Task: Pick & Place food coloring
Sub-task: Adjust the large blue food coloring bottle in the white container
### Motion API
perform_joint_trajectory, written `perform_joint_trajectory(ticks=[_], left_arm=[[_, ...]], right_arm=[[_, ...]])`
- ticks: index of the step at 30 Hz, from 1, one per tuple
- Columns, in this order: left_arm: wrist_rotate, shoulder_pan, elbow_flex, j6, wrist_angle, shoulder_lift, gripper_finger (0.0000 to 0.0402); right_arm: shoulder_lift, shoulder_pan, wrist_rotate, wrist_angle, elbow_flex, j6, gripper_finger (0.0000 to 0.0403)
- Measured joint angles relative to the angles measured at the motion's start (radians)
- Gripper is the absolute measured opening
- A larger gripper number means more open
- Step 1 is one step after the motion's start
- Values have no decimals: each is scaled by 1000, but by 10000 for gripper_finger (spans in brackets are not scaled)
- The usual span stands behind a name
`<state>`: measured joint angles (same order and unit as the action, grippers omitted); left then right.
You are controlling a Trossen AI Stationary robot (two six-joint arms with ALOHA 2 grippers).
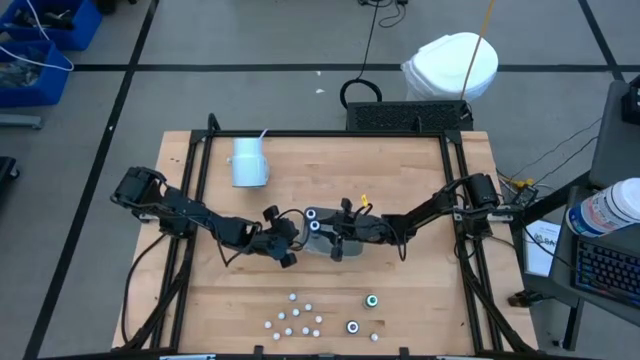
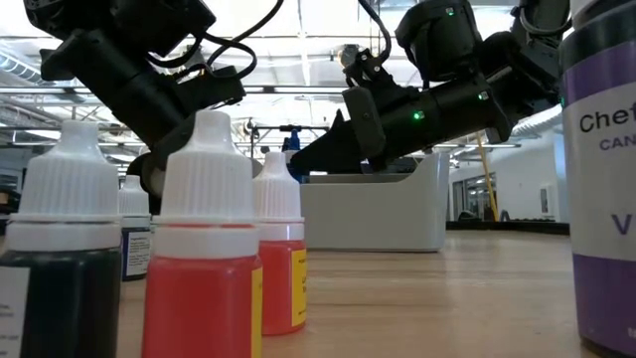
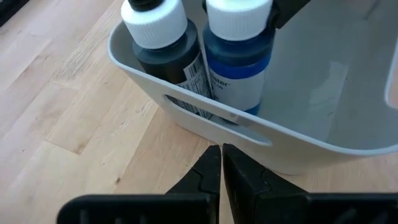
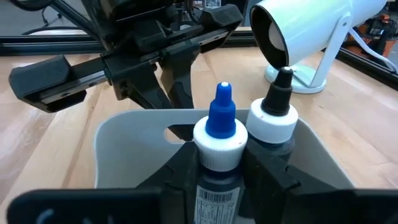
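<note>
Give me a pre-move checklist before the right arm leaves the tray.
1. Blue-tipped bottle upright inside the tray: ok.
2. Black-tipped bottle upright beside it: ok.
3. Right gripper free of the blue-tipped bottle: not ok, fingers flank it.
4. Left gripper shut, outside the tray wall: ok.
5. Loose bottles remaining at the table's near edge: ok.

two bottles (image 3: 186, 43) in tray (image 3: 186, 118) | tray mid-table (image 1: 420, 290) | lamp (image 1: 248, 162) behind
</note>
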<state>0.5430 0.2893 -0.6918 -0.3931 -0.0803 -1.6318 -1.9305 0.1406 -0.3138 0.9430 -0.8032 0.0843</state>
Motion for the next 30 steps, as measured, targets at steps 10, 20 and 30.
perform_joint_trajectory(ticks=[10,20,30], left_arm=[[2,0,0,8,0,0,26],[7,0,0,10,-1,0,26],[-24,0,0,45,-46,0,26]], right_arm=[[0,11,6,61,0,9,96],[0,11,5,50,-25,3,96],[-34,11,4,60,-36,-13,96]])
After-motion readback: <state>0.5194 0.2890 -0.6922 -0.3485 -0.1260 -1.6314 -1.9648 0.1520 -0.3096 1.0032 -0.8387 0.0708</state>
